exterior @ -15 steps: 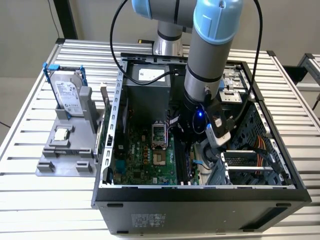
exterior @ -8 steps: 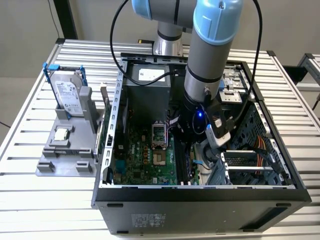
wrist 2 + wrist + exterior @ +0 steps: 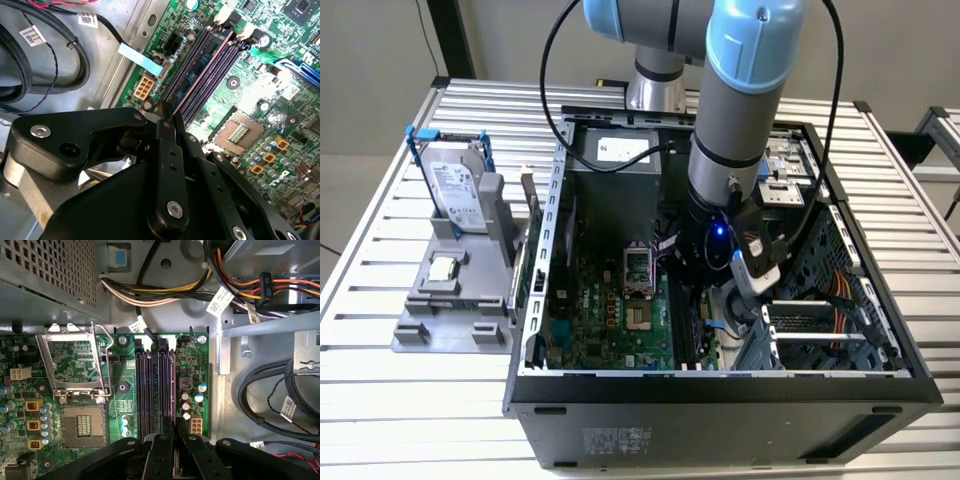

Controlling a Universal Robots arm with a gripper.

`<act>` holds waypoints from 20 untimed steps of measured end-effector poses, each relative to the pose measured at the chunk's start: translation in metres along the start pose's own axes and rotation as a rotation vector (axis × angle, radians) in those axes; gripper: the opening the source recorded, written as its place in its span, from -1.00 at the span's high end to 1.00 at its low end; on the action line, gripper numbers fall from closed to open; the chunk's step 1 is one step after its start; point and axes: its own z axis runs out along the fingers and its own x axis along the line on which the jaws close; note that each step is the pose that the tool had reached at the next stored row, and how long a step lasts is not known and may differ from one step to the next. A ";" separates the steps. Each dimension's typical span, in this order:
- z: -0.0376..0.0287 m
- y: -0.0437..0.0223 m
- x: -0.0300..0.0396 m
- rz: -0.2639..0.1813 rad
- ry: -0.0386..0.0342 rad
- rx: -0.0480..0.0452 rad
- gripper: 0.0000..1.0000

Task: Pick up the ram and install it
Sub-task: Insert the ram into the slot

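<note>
One thin dark stick, the ram (image 3: pixel 202 72), stands on edge along the outermost of the long black slots (image 3: pixel 150 390) on the green motherboard (image 3: pixel 190 365), inside the open computer case (image 3: pixel 720 385) that sits in the middle of the desk (image 3: pixel 380 400). Your fingers (image 3: pixel 161 455) are clenched together over its near end, and as far as I can judge they are grasping it. You look to be in the install step, with the pick-up done. This step calls for the ram square to its slot and pressed straight down, both ends going in evenly. White tags (image 3: pixel 218 300) hang on the cables, but I can't read any of their print.
</note>
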 end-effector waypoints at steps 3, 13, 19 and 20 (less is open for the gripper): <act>0.0006 0.0001 0.0001 0.000 0.0001 0.0001 1.00; 0.0011 0.0001 0.0001 0.000 0.0001 0.0001 1.00; 0.0013 0.0001 0.0002 -0.001 0.0000 0.0001 1.00; 0.0013 0.0001 0.0001 -0.003 0.0000 0.0000 1.00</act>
